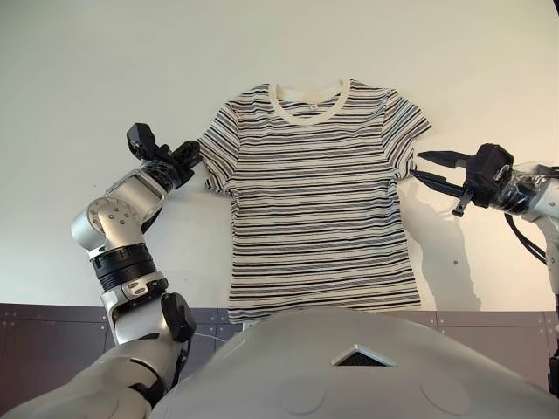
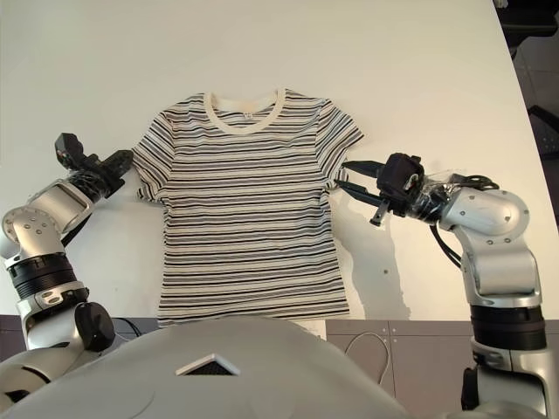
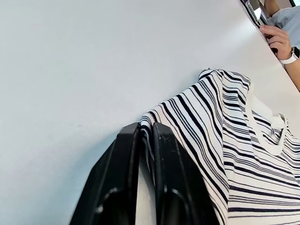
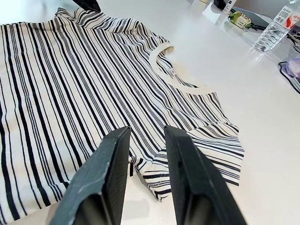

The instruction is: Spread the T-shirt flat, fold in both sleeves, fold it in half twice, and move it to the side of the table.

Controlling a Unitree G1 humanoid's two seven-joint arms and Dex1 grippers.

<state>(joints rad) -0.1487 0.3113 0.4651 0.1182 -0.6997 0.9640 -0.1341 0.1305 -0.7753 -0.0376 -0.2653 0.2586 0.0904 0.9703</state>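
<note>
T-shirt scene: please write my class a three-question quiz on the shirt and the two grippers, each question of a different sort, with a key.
1. True or false: both sleeves of the T-shirt are folded in.
2. Pick one. The right gripper is: A) open beside a sleeve; B) shut on the collar; C) lying on the bottom hem.
3. Fill the gap: the left gripper is shut on the edge of the shirt's other ____.

Key: 1 false, the shirt lies spread flat; 2 A; 3 sleeve.
</note>
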